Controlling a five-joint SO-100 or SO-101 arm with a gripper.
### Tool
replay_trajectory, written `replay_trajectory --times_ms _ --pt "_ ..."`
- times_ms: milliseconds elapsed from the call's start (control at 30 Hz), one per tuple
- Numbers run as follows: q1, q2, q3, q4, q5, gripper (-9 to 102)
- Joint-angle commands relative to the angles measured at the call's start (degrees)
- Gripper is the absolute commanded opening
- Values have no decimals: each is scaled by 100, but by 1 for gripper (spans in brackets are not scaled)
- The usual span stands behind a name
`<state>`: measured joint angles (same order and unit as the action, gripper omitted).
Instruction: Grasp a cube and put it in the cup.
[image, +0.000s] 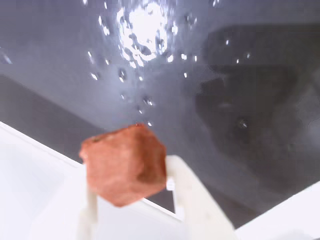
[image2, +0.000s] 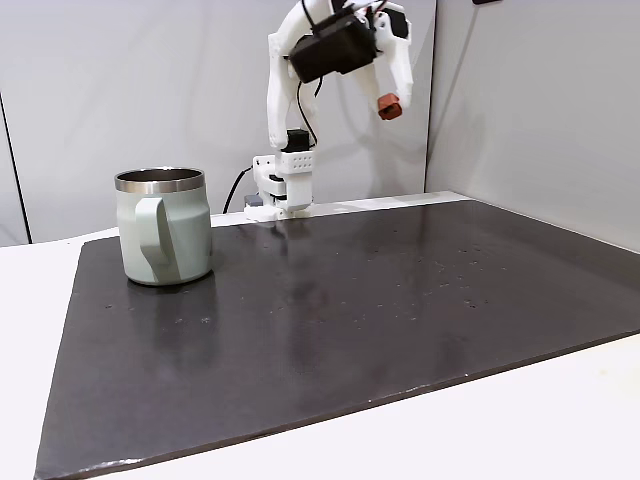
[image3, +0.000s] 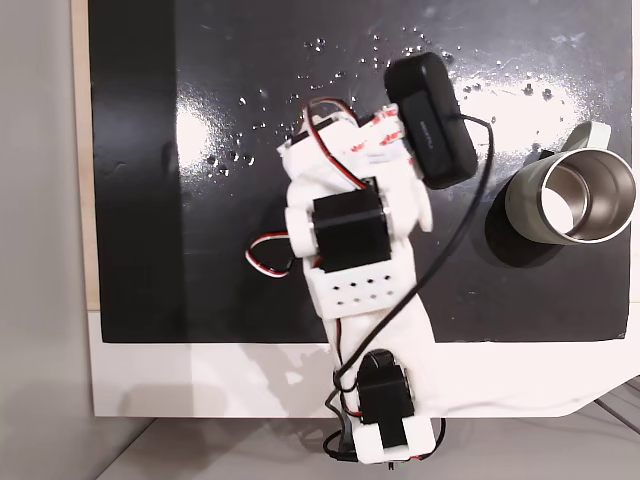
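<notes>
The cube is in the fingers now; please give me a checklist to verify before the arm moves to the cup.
1. The cube is held between the fingers: ok.
2. The cube is lifted well above the dark mat: ok.
3. The cup stands upright, opening upward: ok.
4. The cup inside looks empty: ok.
5. The gripper is over the cup: not ok; in a fixed view it is off to the cup's right.
6. The grip is firm enough for travel: cannot tell.
</notes>
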<state>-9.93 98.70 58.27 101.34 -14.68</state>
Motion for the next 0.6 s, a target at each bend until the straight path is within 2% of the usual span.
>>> replay_trajectory --times_ms 0,367,567 --pt "615 334 -439 26 9 5" --pt "2936 334 -993 -211 -237 5" --pt "3841 334 -1310 -413 -325 5"
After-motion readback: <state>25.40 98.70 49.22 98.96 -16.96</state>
